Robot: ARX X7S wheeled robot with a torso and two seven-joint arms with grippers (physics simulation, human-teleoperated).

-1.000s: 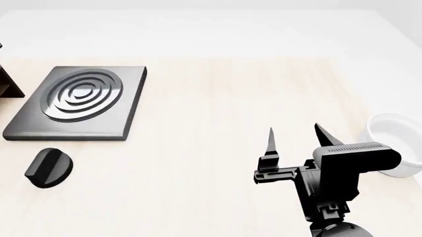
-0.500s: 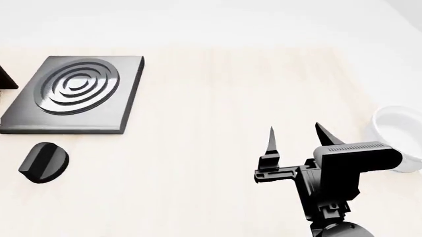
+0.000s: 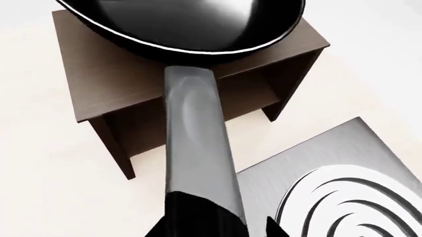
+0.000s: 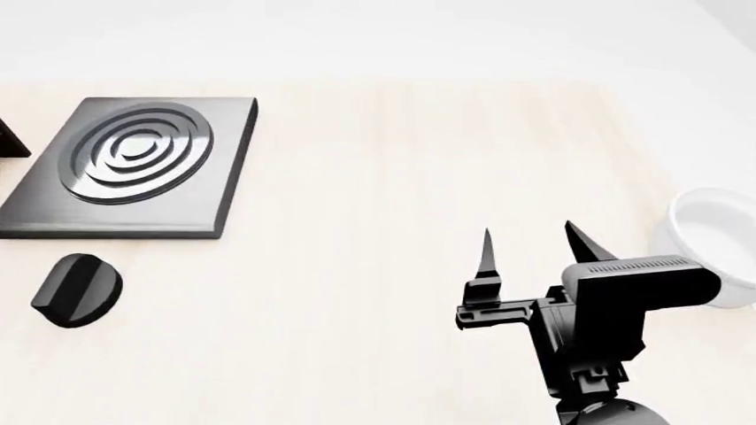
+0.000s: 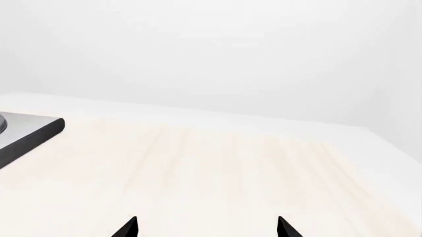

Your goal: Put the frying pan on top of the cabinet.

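Observation:
In the left wrist view my left gripper is shut on the long grey handle of the black frying pan. The pan's glossy bowl is over the flat top of the dark brown cabinet. I cannot tell whether the pan touches it. The cabinet's open side faces the camera. In the head view only a dark corner of the cabinet shows at the far left; the pan and left gripper are out of view there. My right gripper is open and empty above the table, and it also shows in the right wrist view.
The grey burner plate with concentric rings lies next to the cabinet, also in the left wrist view and right wrist view. A black knob lies in front of it. A white bowl stands at the right edge.
The head view has shifted: the burner plate, knob and bowl sit a little higher in the picture and the cabinet has slid almost out at the left. The right arm holds still.

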